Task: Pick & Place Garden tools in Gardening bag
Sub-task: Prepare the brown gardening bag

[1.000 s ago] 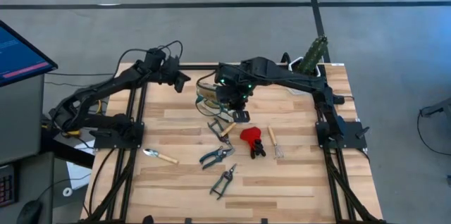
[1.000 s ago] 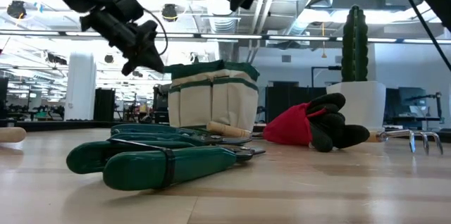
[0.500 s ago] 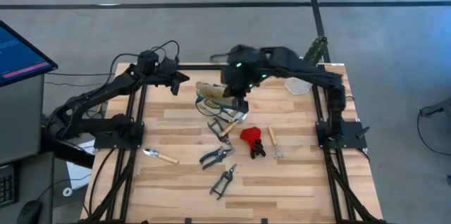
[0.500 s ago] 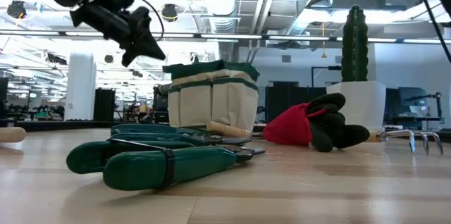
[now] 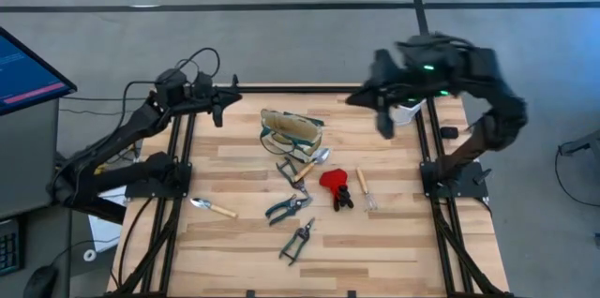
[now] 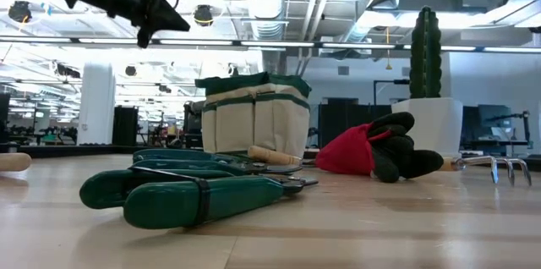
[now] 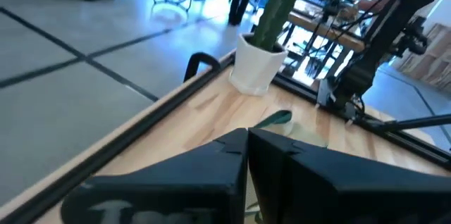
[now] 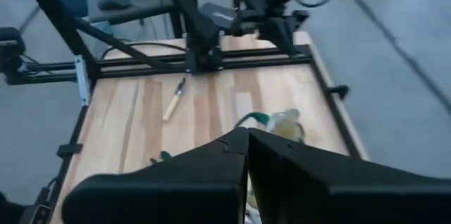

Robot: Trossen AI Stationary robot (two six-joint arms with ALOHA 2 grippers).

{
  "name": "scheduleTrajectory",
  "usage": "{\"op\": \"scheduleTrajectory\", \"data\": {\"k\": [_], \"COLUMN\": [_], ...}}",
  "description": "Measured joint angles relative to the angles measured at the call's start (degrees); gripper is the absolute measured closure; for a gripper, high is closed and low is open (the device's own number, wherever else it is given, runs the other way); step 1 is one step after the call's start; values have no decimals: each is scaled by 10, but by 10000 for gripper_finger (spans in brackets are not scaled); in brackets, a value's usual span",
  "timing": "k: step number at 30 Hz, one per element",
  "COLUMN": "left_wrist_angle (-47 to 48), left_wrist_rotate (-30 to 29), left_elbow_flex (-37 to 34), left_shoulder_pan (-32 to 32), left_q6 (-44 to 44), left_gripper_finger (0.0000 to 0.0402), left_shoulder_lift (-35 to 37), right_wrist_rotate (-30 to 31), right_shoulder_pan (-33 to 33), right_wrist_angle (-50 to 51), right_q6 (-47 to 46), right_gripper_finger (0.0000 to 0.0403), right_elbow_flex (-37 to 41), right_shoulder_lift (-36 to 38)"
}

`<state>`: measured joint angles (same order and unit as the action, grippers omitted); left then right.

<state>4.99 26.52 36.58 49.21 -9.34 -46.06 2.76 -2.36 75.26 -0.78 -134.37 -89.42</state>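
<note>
My right gripper is pressed together and empty, raised above the bench's far right corner, near the white pot. My left gripper is likewise pressed together and empty, held high at the far left corner. The gardening bag stands at the far centre of the bench, roughly between the two grippers. The garden tools lie on the bench, none in the bag that I can confirm: from my right gripper they sit at about seven to eight o'clock. Nearest is the thin wooden-handled tool, long axis running near to far, with the red-and-black glove just beside it. The trowel lies close in front of the bag, lying on a diagonal. Two green-handled shears lie nearer the front, and a wooden-handled tool sits well apart at the left. Judgement: the right arm is nearer the cluster; the left is nearer the lone left tool.
</note>
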Motion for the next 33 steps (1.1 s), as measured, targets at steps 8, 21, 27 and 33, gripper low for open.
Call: {"op": "scheduleTrajectory", "data": {"k": [8, 21, 27, 33], "left_wrist_angle": [1, 0, 0, -36], "left_wrist_rotate": [0, -16, -16, -16], "left_elbow_flex": [0, 0, 0, 0], "left_shoulder_pan": [0, 20, 20, 19], "left_q6": [0, 4, 5, 29], "left_gripper_finger": [400, 400, 400, 400], "left_shoulder_lift": [7, 4, -45, -146], "right_wrist_rotate": [166, 100, 92, 91], "right_shoulder_pan": [103, 110, 82, 74], "right_wrist_angle": [44, -525, -810, -882], "right_q6": [-39, -28, -79, -95], "right_gripper_finger": [403, 403, 403, 403], "right_elbow_flex": [98, 704, 925, 979], "right_shoulder_lift": [113, 345, 357, 298]}}
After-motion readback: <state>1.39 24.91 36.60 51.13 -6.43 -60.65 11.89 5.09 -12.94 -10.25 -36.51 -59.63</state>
